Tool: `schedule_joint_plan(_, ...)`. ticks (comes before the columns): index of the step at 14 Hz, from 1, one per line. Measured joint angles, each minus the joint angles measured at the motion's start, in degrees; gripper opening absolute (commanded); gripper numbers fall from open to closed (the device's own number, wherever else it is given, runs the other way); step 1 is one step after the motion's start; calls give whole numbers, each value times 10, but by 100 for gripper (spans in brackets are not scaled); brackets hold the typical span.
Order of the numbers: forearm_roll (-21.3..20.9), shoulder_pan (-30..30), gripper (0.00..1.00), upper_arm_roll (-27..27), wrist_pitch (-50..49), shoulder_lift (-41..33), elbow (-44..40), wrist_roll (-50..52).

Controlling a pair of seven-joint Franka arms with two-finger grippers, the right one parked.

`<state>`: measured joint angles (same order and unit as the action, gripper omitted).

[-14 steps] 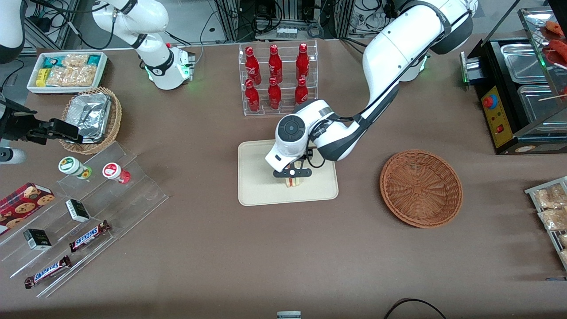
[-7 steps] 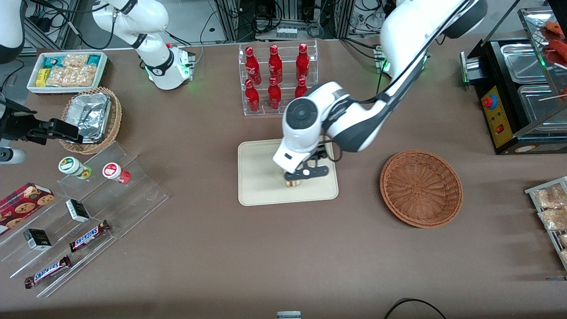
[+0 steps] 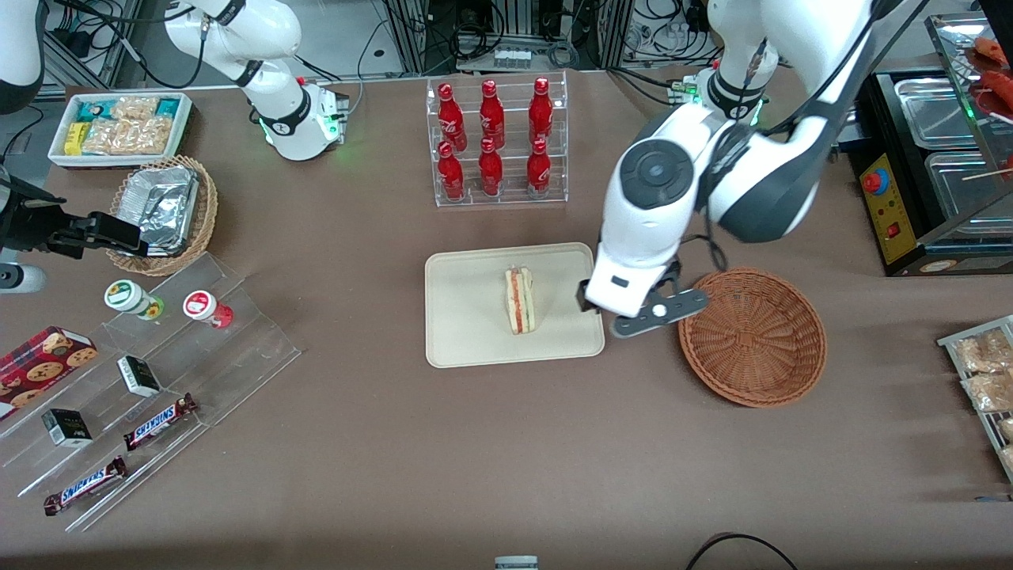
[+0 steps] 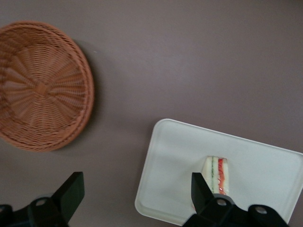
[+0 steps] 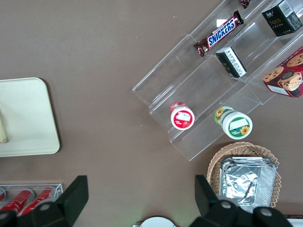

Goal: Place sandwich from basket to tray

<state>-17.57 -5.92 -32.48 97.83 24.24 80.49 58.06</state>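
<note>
"SNICKERS" is printed on two candy bars (image 3: 161, 422) (image 3: 85, 484) on the clear tiered stand (image 3: 237, 348).

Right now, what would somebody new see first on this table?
Probably the sandwich, lying alone on the cream tray in the middle of the table. Next, the big white arm's gripper, jaws open and empty, hanging above the table between the tray and the empty brown basket.

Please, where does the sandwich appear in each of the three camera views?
Front view: the sandwich lies on the tray; the open end effector hangs between tray and basket.
Left wrist view: sandwich on the tray, apart from the basket.
Right wrist view: only a sliver at the picture's edge.
Shared landmark: the tray.
</note>
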Motion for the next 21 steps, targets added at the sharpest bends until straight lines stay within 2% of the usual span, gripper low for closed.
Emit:
schedule_joint_plan(7,13,69,99,1,-49,-62,0,-71)
schedule_joint_plan(9,36,86,99,3,-70,-74,0,-122)
schedule_joint_plan(14,101,93,99,90,-100,-109,1,-263)
schedule_joint_plan(21,146,89,99,201,-146,-147,2,-441)
